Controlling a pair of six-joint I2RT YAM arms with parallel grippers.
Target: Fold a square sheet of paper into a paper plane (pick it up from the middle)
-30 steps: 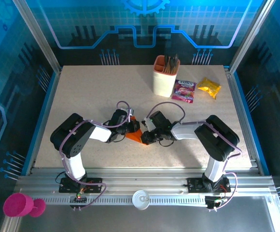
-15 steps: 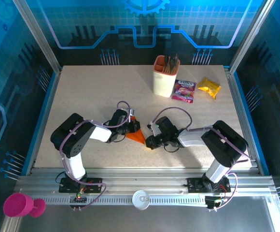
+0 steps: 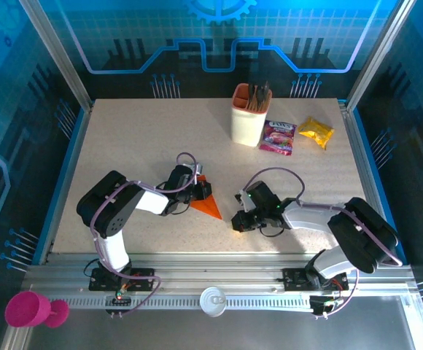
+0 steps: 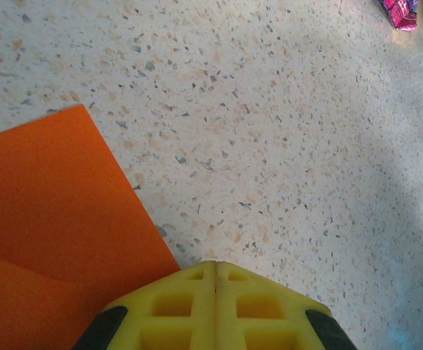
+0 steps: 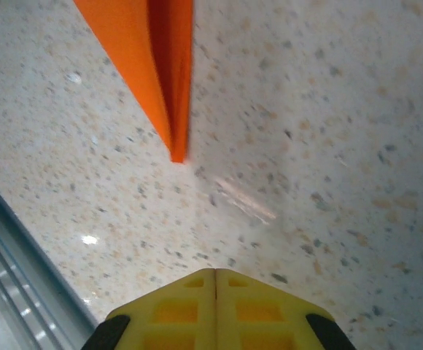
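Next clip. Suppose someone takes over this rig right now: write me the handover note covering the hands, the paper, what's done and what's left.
Left hand: shut, gripping nothing, its tip at the edge of the orange paper; I cannot tell whether it touches.
Right hand: shut, empty, apart from the paper, with the paper's point just ahead of it.
Paper: flat on the table between the two hands, folded into a layered, pointed wedge.
Done: the sheet is creased and folded over.
Left: it looks more like a triangle than a narrow dart, so it probably needs further folds and crease pressing.
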